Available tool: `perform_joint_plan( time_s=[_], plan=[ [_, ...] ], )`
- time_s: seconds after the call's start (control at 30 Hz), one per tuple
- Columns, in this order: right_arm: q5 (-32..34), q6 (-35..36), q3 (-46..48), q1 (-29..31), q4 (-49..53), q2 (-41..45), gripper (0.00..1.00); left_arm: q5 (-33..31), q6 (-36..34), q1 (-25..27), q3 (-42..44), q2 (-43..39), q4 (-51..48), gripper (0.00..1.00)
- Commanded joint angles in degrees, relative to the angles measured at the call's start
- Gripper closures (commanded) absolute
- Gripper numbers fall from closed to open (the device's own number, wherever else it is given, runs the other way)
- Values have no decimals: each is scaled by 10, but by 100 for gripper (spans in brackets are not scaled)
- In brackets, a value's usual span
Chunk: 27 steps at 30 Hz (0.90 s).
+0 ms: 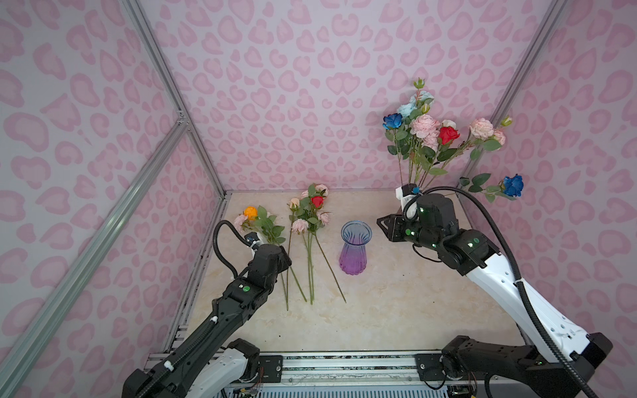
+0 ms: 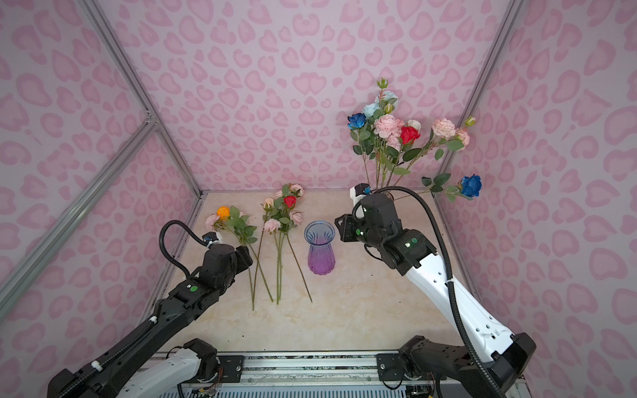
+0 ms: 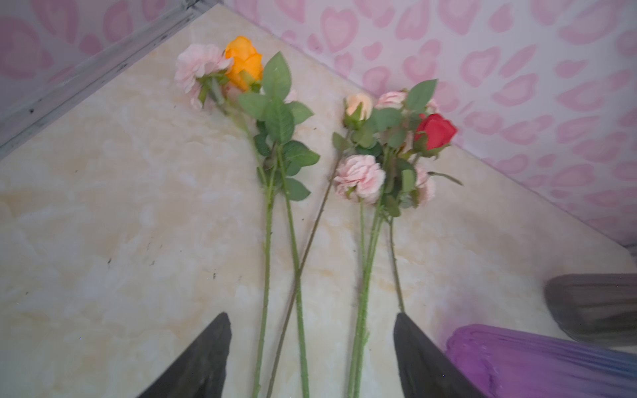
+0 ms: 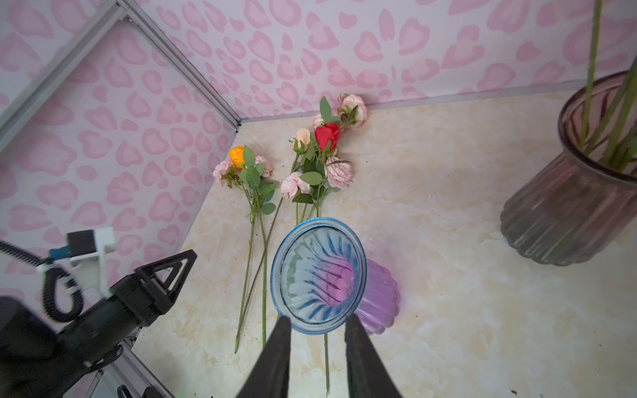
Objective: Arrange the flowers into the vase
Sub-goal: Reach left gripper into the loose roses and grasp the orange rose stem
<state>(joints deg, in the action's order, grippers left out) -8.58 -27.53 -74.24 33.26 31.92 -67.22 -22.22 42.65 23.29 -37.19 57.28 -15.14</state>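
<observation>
L gripper (image 3: 312,315) is spread wide, gripping nothing, over the stems of the loose flowers (image 1: 303,220) lying flat at 11 o'clock on the table (image 1: 396,303). The blue-purple vase (image 1: 353,253) stands upright at their 3 o'clock. R gripper (image 4: 317,318) hovers by its rim with jaws narrowly apart, pinching nothing — a 2nd bunch (image 1: 431,134) sits in a dark vase (image 4: 568,206) at 2 o'clock.
</observation>
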Motion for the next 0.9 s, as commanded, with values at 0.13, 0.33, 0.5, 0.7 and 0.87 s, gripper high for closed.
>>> perform_joint_plan(
  time_s=[0.13,0.33,0.5,0.7,0.87],
  plan=[
    [42,36,91,12,-69,50,76,89,6,-82,-71,209,-8,35],
    [9,45,134,12,-110,49,78,106,-22,-104,-191,379,-11,42],
    [30,51,143,7,-112,39,82,113,-34,-110,-287,483,-31,54],
    [16,51,154,-7,-117,23,83,115,-41,-116,-346,553,-52,69],
    [-32,27,161,-40,-136,10,84,89,-46,-115,-339,545,-59,71]
  ],
)
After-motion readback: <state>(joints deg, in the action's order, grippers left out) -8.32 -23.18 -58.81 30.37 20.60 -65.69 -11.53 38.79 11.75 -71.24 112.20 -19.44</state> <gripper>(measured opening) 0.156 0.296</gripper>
